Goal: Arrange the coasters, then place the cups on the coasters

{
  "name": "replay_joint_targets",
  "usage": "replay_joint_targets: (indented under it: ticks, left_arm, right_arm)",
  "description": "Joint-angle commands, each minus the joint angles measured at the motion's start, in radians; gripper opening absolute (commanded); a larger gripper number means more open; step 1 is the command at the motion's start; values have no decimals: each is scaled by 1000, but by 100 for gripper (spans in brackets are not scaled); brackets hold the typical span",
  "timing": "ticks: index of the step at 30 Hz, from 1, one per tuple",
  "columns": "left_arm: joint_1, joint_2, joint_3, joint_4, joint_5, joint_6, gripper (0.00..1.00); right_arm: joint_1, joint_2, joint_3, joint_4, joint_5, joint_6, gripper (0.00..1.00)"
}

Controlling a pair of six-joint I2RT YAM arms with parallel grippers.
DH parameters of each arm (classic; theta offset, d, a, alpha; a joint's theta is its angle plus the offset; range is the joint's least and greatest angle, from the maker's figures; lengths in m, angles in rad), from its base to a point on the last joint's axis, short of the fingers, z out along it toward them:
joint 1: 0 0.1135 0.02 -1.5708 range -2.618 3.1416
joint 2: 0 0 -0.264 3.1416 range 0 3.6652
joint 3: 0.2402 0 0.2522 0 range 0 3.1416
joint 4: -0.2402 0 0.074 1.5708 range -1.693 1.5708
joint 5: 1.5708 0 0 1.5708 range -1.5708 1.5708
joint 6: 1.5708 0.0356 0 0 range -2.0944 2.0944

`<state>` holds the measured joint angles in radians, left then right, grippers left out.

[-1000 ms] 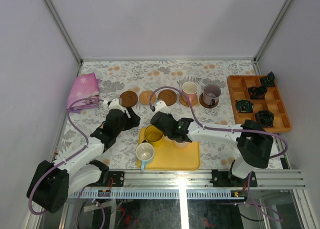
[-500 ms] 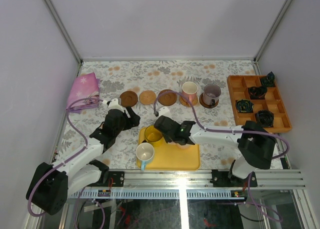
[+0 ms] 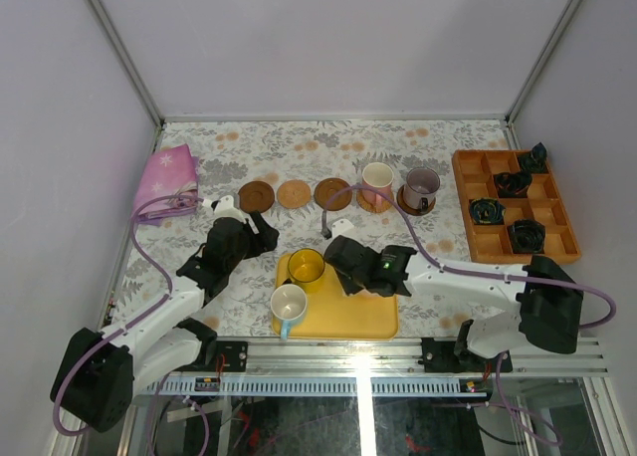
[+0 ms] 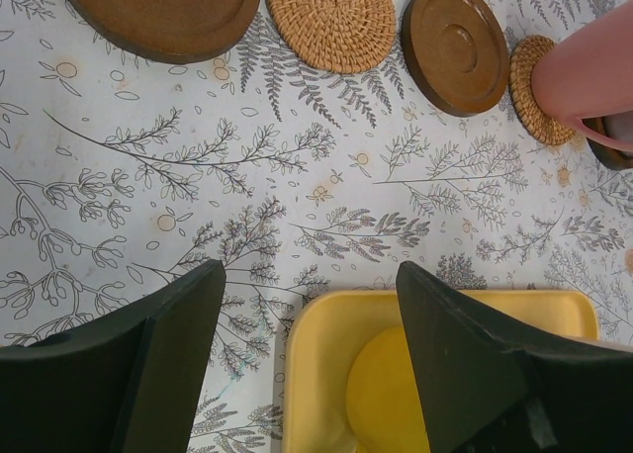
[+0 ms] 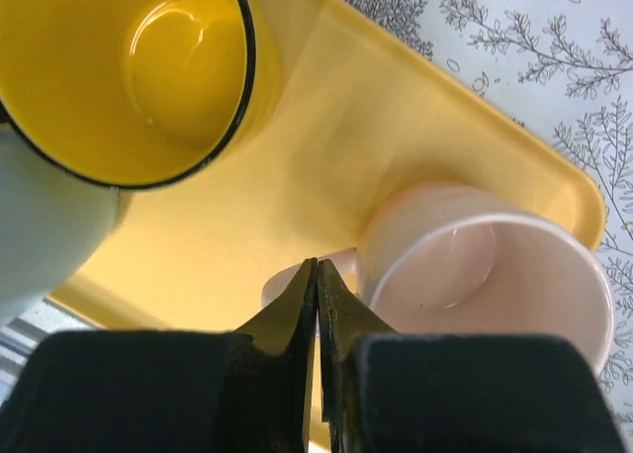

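A row of coasters lies at the back: dark brown [image 3: 257, 195], woven tan [image 3: 294, 193], dark brown [image 3: 332, 193]. Two more coasters carry a pink cup [image 3: 376, 180] and a grey-purple cup [image 3: 422, 185]. The yellow tray [image 3: 338, 317] holds a yellow cup [image 3: 306, 267] and a white cup [image 3: 289, 305]. A second pink cup [image 5: 485, 275] also lies there, hidden under the arm in the top view. My right gripper [image 5: 317, 263] is shut, its tips right at that cup's handle. My left gripper [image 4: 307, 315] hangs open over the tray's far left corner [image 4: 307, 344], with nothing between its fingers.
An orange compartment tray [image 3: 468, 192] with dark ring-shaped objects stands at the right edge. A pink cloth [image 3: 167, 175] lies at the back left. Walls enclose the table on three sides.
My right gripper has slid right and nearer along the tray, away from the yellow cup, and its elbow has swung right. The left arm has barely moved.
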<state>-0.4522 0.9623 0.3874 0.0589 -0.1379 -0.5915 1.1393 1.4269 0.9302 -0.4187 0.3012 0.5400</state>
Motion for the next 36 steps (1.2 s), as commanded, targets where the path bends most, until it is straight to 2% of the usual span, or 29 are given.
replay_joint_targets:
  ticks: [1,7,12,18,26,29,32,33,34,36]
  left_arm:
    - [-6,-13,0,16,-4,-6,70]
    - [-6,-16,0,13,-5,-13,70]
    - [-6,-22,1,12,-2,-19,70]
    - [-6,-20,8,10,0,-19,70]
    - [-8,-24,17,4,-4,-13,70]
    - [-6,-15,16,10,-3,-13,70]
    - [-7,-4,15,16,-1,-13,70]
    - [-7,-2,16,17,0,-12,70]
    - [-6,-1,14,17,-1,-10,70]
    - [-7,-2,12,20,-3,-10,70]
  right_arm:
    - [21,-61,-21,-116,-16,31,5]
    - [27,-91,-46,-224,-6,58,5]
    - [28,-147,-64,-288,21,87,10]
    - [31,-254,-50,-298,41,88,35]
    - [32,-366,23,-384,86,114,57]
    - [32,-364,39,-447,116,172,72]
    - [31,-339,27,-486,131,223,82]
    - [31,-331,18,-497,138,240,95]
    - [31,-325,9,-501,142,258,100]
    - [32,-319,-12,-491,140,285,99]
